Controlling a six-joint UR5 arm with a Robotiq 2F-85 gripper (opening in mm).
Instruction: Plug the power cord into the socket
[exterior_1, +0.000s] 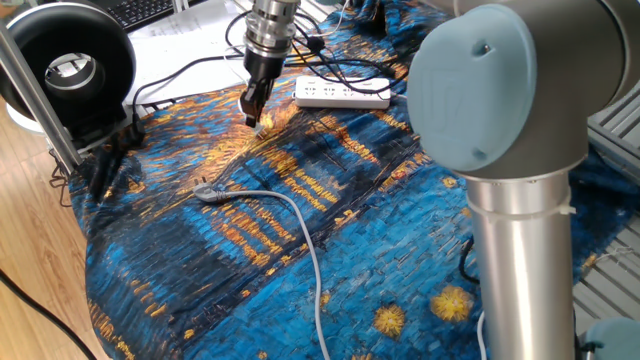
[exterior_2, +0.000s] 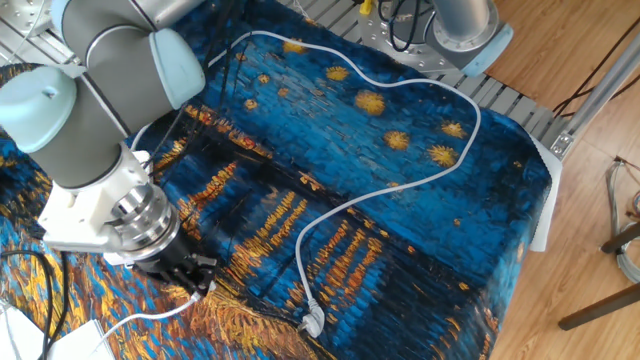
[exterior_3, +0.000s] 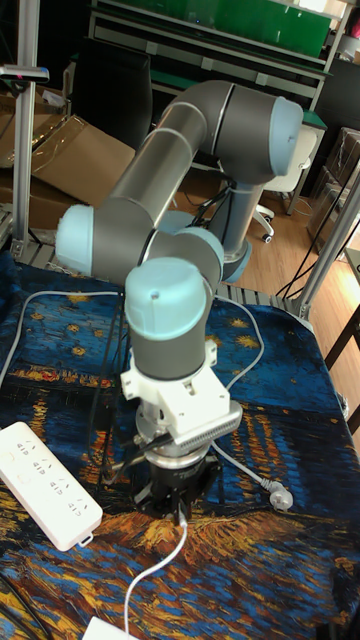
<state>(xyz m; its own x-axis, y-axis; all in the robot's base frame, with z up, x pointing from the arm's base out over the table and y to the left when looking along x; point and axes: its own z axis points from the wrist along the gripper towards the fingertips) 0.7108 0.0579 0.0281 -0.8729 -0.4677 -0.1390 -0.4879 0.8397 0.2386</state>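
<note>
The tool (exterior_1: 250, 112) hangs low over the counter (exterior_1: 330, 230), pointing straight down, with its fingers closed on the plug (exterior_1: 259, 122) of the cord (exterior_3: 150, 580). In one fixed view a pale tip shows just beneath the fingertips, and in the other fixed view the thin white cable runs out from under the tool (exterior_2: 190, 283) toward 8 o'clock. Holding the plug from above with the prongs pointing sideways does not suit a downward push into an outlet, I judge; the short cord trails slack behind, so it should not pull against the move.

The socket (exterior_1: 342, 94) lies flat on the painted cloth with its outlets facing up, which favours a top-down insertion. In one fixed view it sits at about 2 o'clock from the tool, near but clearly apart. In the tall fixed view the socket (exterior_3: 48, 485) lies at 9 o'clock of the tool (exterior_3: 178, 505), again with a gap of cloth between.

The grey cable (exterior_2: 330, 215) with its grey plug (exterior_2: 312, 322) lies loose on the counter, at about 4 o'clock from the tool in the other fixed view, untouched. Black cables (exterior_1: 190, 65) loop past the socket at the counter's far edge.
</note>
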